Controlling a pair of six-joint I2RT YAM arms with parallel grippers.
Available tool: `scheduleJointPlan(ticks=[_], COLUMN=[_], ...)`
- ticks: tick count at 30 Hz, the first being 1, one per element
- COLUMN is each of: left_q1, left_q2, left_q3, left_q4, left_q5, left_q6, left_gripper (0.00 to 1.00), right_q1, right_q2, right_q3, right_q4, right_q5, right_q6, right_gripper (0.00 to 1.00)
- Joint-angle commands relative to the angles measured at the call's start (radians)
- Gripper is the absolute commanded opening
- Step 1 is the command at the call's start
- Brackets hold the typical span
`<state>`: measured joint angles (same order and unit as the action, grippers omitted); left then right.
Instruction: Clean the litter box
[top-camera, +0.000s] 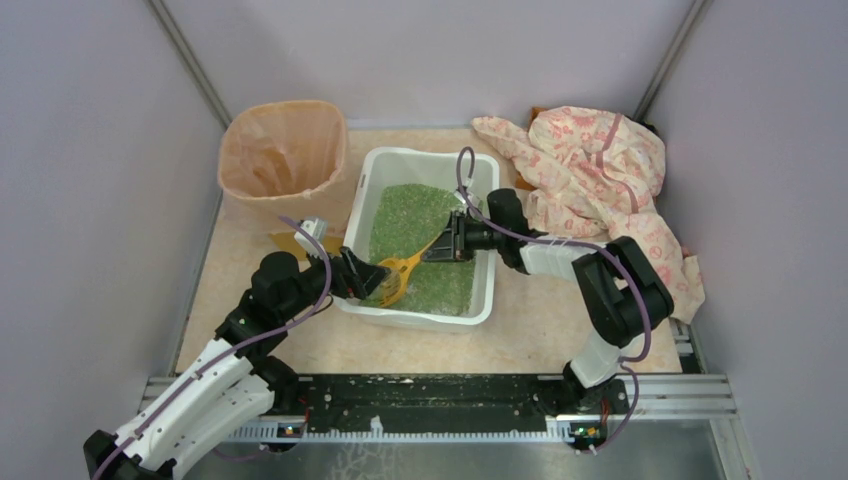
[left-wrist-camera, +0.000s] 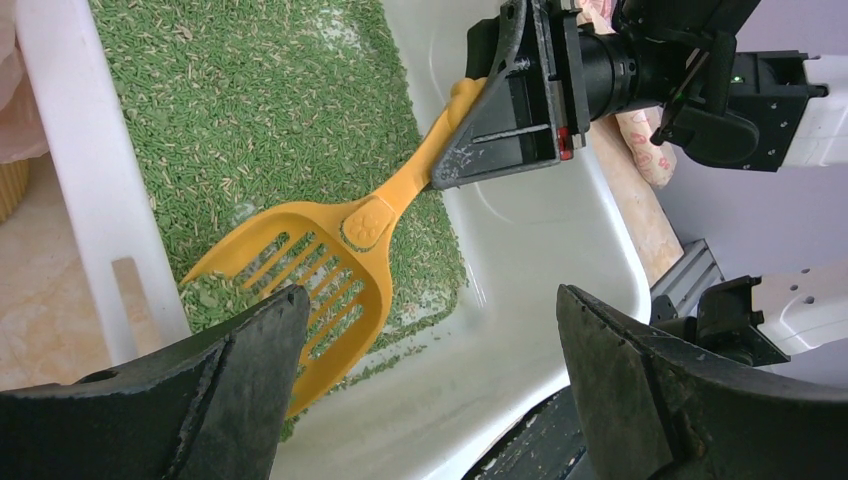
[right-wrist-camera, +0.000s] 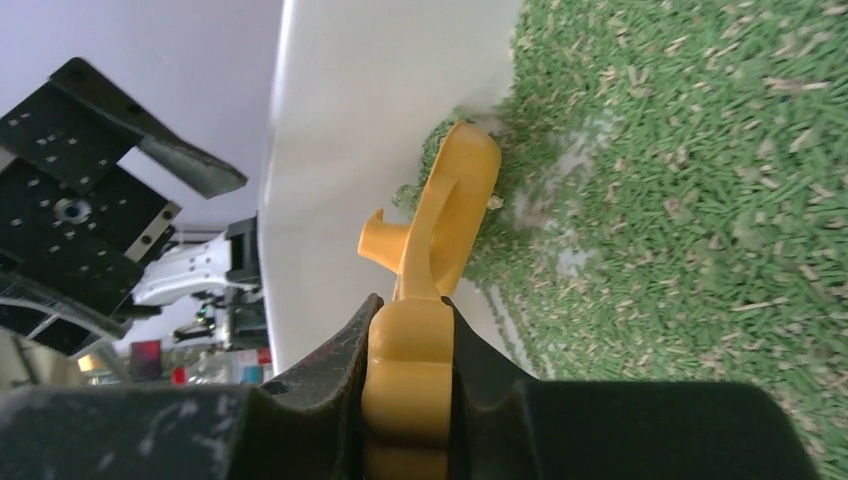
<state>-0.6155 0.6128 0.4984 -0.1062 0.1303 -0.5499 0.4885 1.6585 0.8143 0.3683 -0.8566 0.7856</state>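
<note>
Litter box (top-camera: 420, 318) sits mid-frame; right pincer (top-camera: 447, 243) clamps the orange scoop (top-camera: 397, 272) by its handle over green litter (top-camera: 425, 212); left pincer (left-wrist-camera: 428, 320) gapes wide, empty.

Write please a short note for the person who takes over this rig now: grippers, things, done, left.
Right gripper: jaws shut on the scoop handle.
Left gripper: jaws open, empty, over the near left corner of the litter box.
Scoop head lies in the green litter, near left. Lined bin stands at the box's far left.
Done: scoop grasped and in the litter.
Left: sift, lift, tip into the bin.
</note>
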Motion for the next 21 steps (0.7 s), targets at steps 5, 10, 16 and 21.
scheduleJointPlan(ticks=[5, 10, 16, 21], left_q1=[-0.002, -0.001, -0.002, -0.001], left_q2=[-0.003, 0.005, 0.006, 0.004], left_q3=[-0.003, -0.003, -0.003, -0.002], left_q4=[0.013, 0.019, 0.023, 0.023], left_q5=[-0.005, 0.0, 0.003, 0.002], left_q6=[0.011, 0.012, 0.011, 0.013], left_gripper=[0.99, 0.99, 0.99, 0.99], right_q1=[-0.054, -0.106, -0.167, -0.201], right_q2=[-0.053, -0.104, -0.142, -0.148], right_q3=[-0.05, -0.062, -0.064, -0.072], right_q4=[0.221, 0.218, 0.191, 0.214], right_q5=[-0.143, -0.141, -0.145, -0.157], right_q6=[0.181, 0.197, 0.194, 0.215], right_gripper=[0.0, 0.0, 0.0, 0.0])
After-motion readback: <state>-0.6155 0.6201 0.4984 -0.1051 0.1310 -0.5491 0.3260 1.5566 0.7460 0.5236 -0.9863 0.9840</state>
